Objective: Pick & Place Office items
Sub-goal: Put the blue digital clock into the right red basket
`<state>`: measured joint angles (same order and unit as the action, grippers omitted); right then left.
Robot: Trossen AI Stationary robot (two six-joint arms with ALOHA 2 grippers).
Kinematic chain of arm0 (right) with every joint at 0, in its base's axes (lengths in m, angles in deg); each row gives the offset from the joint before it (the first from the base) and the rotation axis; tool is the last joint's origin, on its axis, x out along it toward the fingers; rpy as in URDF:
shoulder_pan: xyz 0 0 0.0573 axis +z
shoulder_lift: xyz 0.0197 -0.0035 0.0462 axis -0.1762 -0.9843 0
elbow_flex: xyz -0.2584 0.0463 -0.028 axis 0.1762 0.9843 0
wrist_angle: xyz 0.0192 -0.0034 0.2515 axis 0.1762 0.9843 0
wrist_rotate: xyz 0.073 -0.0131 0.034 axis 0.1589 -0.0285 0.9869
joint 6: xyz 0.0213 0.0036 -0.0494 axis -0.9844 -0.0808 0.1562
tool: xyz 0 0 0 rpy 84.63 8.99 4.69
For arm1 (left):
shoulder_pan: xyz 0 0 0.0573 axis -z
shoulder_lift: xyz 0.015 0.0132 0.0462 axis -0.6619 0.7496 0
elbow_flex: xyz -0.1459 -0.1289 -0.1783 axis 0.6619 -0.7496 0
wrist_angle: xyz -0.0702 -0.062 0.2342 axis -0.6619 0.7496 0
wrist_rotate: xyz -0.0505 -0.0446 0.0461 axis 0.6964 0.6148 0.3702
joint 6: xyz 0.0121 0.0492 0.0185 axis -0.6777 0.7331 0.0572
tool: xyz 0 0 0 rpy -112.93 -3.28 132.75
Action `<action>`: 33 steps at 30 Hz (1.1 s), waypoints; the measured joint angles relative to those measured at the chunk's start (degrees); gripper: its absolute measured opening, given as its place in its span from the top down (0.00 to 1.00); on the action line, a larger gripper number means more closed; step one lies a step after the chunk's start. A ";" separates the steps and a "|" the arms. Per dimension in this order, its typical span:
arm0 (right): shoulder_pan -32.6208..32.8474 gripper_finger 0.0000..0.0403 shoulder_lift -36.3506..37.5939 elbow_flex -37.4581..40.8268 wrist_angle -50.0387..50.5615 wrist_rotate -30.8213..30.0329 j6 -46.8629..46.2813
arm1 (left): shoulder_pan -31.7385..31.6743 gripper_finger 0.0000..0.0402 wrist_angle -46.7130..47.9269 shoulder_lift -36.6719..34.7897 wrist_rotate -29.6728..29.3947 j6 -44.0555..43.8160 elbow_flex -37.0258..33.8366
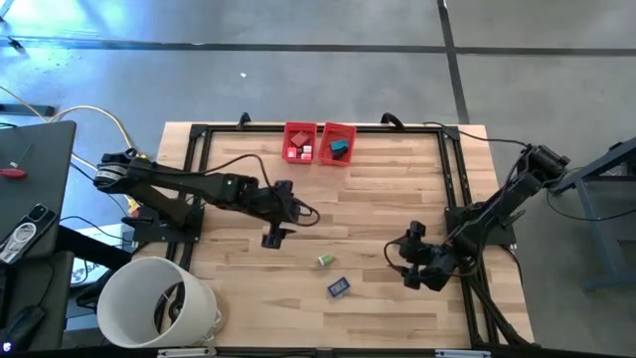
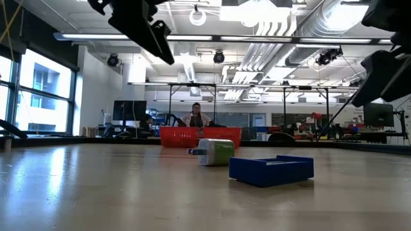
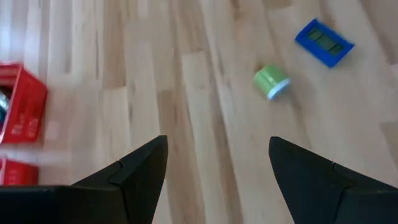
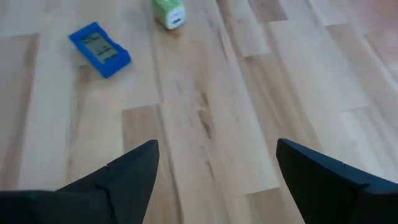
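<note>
Two small items lie flat on the wood table: a green cylinder with a white end (image 1: 324, 261) (image 3: 271, 81) (image 4: 169, 12) (image 2: 216, 152) and a dark blue flat piece with a grey window (image 1: 338, 287) (image 3: 324, 42) (image 4: 99, 49) (image 2: 271, 169). Other small pieces, red, white and teal, sit in the two red bins (image 1: 299, 142) (image 1: 339, 143) at the far edge. My left gripper (image 1: 275, 234) (image 3: 217, 168) is open above bare wood, left of the two items. My right gripper (image 1: 415, 273) (image 4: 217, 171) is open, right of them. Neither holds anything.
A big white bucket (image 1: 157, 303) stands at the table's near left corner. A black frame (image 1: 452, 179) runs around the table's edges. Bare wood lies between the grippers and the bins. A person (image 2: 196, 115) sits in the room beyond the table.
</note>
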<state>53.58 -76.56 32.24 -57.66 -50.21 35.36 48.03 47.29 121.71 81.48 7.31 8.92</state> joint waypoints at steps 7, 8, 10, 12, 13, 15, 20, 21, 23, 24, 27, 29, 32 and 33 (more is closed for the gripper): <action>-1.20 0.22 -0.07 4.50 -6.01 1.39 -0.12 | -1.62 0.33 0.88 0.11 -0.04 -0.44 0.00; -1.55 0.22 -0.09 4.60 -6.01 1.44 -0.13 | -1.64 0.33 0.88 0.11 0.07 -0.45 0.00; -1.99 0.22 -0.09 4.68 -6.42 1.55 -0.86 | -1.66 0.33 0.73 0.11 0.18 -0.48 0.00; -2.44 0.22 -0.09 4.68 -7.44 1.57 -1.37 | -1.66 0.33 0.51 0.11 0.19 -0.56 0.00; -2.62 0.22 -0.11 4.68 -8.18 1.57 -1.35 | -1.66 0.33 0.52 0.11 0.18 -0.56 0.00; -2.64 0.22 -0.11 4.68 -10.51 1.53 -1.31 | -1.66 0.33 0.31 0.11 0.20 -0.56 0.00; -2.55 0.22 -0.11 4.66 -15.70 1.57 1.73 | -1.66 0.33 -0.77 0.11 0.22 -0.41 0.00; -2.55 0.22 -0.11 4.66 -16.31 1.59 1.95 | -1.66 0.33 -1.03 0.13 0.20 -0.32 0.00; -2.55 0.22 -0.11 4.66 -17.24 1.56 2.02 | -1.66 0.33 -1.07 0.13 0.22 -0.30 0.00; -2.55 0.22 -0.11 4.66 -17.64 1.51 2.06 | -1.66 0.33 -1.09 0.13 0.22 -0.25 0.00; -2.55 0.22 -0.12 4.66 -17.96 1.35 2.08 | -1.66 0.33 -1.09 0.13 0.22 -0.21 0.00; -2.55 0.22 -0.12 4.66 -17.91 1.33 2.10 | -1.66 0.33 -1.09 0.15 0.23 -0.28 -0.02; -2.55 0.22 -0.13 4.66 -17.70 1.31 2.10 | -1.66 0.33 -1.09 0.15 0.24 -0.42 -0.02; -2.55 0.22 -0.13 4.66 -17.71 1.29 2.10 | -1.66 0.33 -1.09 0.15 0.24 -0.43 -0.02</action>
<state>51.03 -76.70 36.90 -75.37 -48.92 37.47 46.37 46.21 121.86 81.72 6.88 8.90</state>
